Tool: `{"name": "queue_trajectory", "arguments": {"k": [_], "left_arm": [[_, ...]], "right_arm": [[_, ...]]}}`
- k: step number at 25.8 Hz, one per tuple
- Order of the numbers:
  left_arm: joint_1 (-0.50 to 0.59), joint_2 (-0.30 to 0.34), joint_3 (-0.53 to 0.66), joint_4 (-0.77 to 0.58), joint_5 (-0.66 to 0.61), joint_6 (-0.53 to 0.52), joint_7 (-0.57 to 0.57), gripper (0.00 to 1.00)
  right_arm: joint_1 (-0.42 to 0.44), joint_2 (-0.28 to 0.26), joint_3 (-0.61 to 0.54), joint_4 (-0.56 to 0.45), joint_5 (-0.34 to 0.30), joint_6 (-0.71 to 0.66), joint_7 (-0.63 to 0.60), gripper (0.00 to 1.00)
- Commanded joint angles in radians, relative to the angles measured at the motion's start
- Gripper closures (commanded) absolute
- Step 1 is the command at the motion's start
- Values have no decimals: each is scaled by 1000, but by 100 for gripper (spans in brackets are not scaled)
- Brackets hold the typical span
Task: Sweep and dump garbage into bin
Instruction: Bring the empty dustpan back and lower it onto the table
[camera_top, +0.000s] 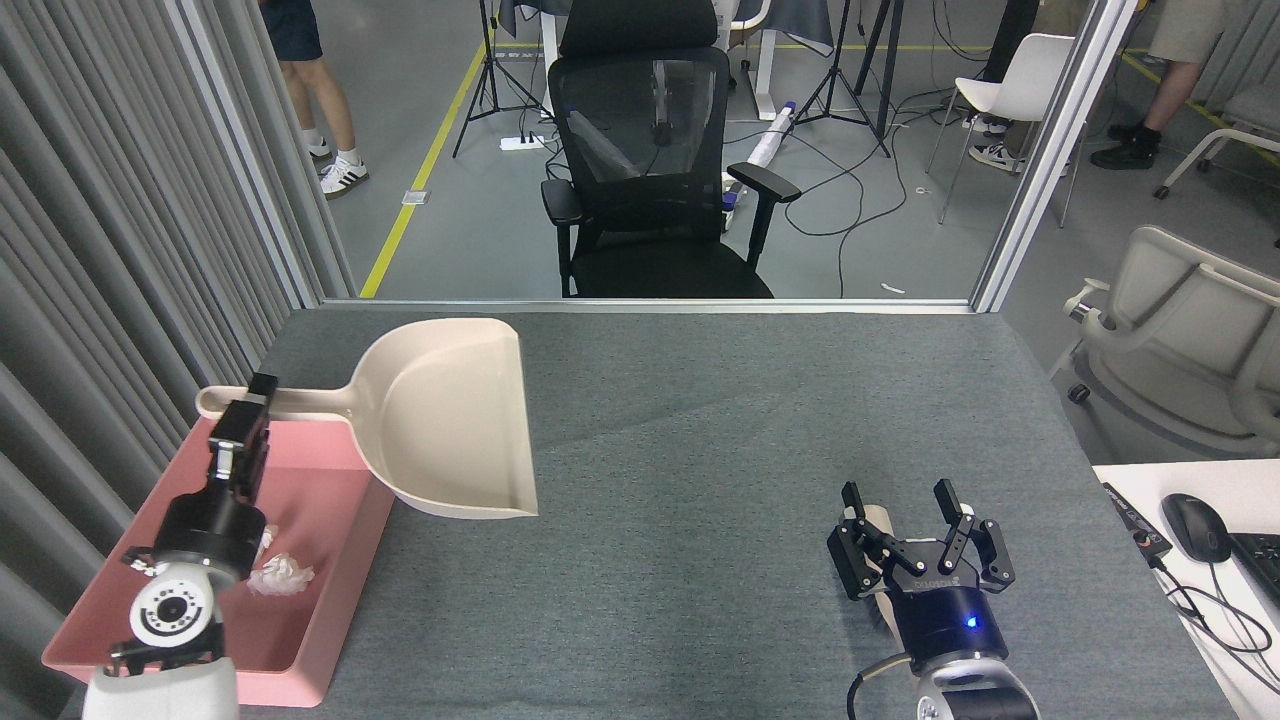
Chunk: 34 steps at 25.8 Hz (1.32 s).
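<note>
The left gripper (255, 397) comes up from the lower left corner and closes on the long handle of the beige dustpan (450, 420). Its dark fingers sit on both sides of the handle, near the handle's far end. The dustpan is held over the grey felt table (700, 430), with its open flat edge pointing to the right and toward the viewer. The scoop is empty, and its lower left part overlaps the right rim of the pink bin (330, 560).

The bin stands at the left edge of the table, just beside the grey curtain (110, 250). Inside it lies the garbage (280, 575): one crumpled white tissue wad is clearly visible on the bin floor, close to the right wall. A second small white piece shows just beside it, but the left arm covers most of it.

The right gripper (910, 520) is held above the right part of the table, well apart from the bin and the dustpan. Its black fingers are spread, and between them there is a pale round piece, perhaps the handle of a brush; I cannot tell if the fingers press on it.

Behind the table stands a black office chair (650, 160). At the right there is a white desk with a black computer mouse (1195, 527).
</note>
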Motion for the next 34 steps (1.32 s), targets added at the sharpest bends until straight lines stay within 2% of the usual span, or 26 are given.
{"name": "queue_trajectory", "arguments": {"k": [1, 4, 8, 10, 13, 23, 28, 34], "left_arm": [[67, -96, -104, -43, -63, -39, 8, 92], [109, -141, -123, -37, -65, -46, 48, 92], [130, -161, -123, -2, -83, -54, 106, 92], [141, -165, -124, 7, -102, -62, 113, 92], [153, -207, -129, 49, -123, -65, 117, 92], [61, -214, -132, 294, -120, -128, 171, 91], [44, -216, -134, 378, -118, -174, 182, 89], [-29, -216, -130, 475, -121, -226, 182, 88]], "right_arm": [[-2, -12, -1, 6, -2, 0, 6, 1], [-1, -26, -1, 8, -2, 0, 6, 1], [1, -29, -3, 8, 0, 0, 6, 1], [-1, -28, -3, 6, 0, 0, 6, 1], [1, -22, -3, 8, 0, 0, 6, 1], [4, -23, 0, 6, 1, 0, 6, 1], [2, -23, 0, 6, 1, 0, 6, 1], [14, -25, 3, -9, 1, 0, 6, 1]]}}
